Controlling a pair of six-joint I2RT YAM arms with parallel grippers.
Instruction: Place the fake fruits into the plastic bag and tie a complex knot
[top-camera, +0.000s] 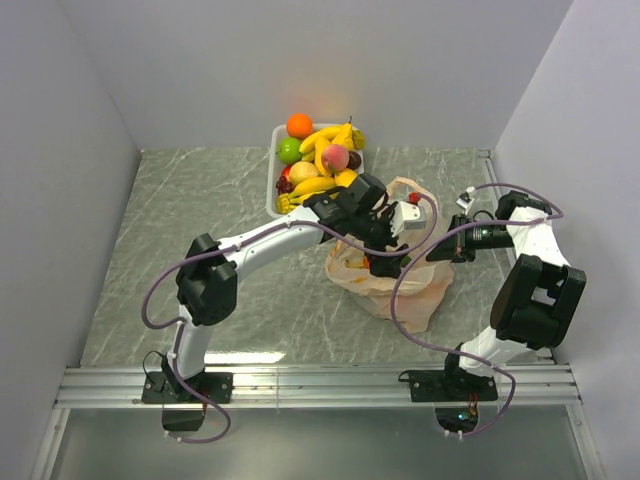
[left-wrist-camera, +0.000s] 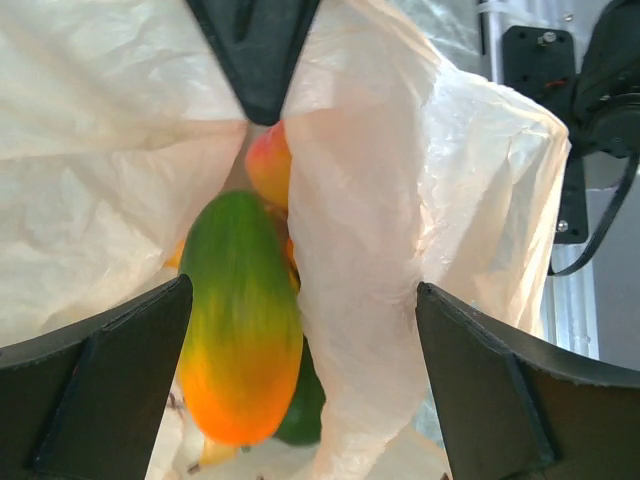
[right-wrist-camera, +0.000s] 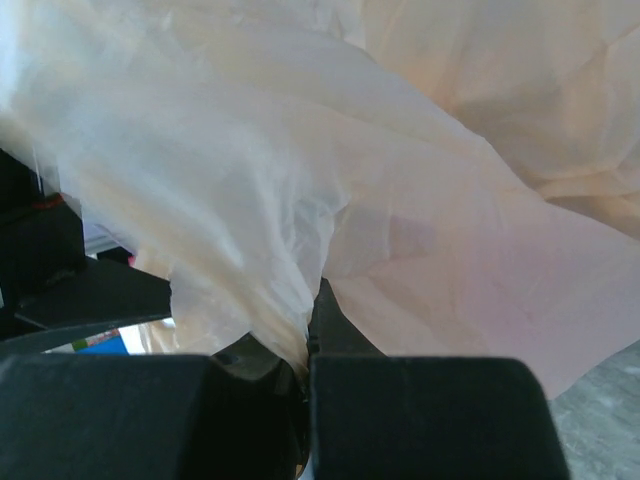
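Thin, crinkly, translucent pale peach plastic bag (top-camera: 400, 290) sits slumped on the grey marbled table (top-camera: 200, 200), right of centre and closer to the right edge than the left, about midway between near and far edges. Left gripper (left-wrist-camera: 304, 284) is over the bag's mouth with claw spread wide, nothing clamped. Between its fingers, down inside the bag, lies a glossy green-to-orange mango (left-wrist-camera: 240, 330). A red-yellow peach (left-wrist-camera: 268, 165) shows behind it and a dark green fruit (left-wrist-camera: 300, 410) is partly hidden beneath. Right gripper (right-wrist-camera: 308, 370) is on the bag's right side, claw closed tight on a fold of the plastic. White rectangular tray (top-camera: 272, 170) stands at the middle of the far edge, holding a round orange (top-camera: 299, 125), a green lime (top-camera: 289, 150), yellow bananas (top-camera: 325, 140) and others, piled.
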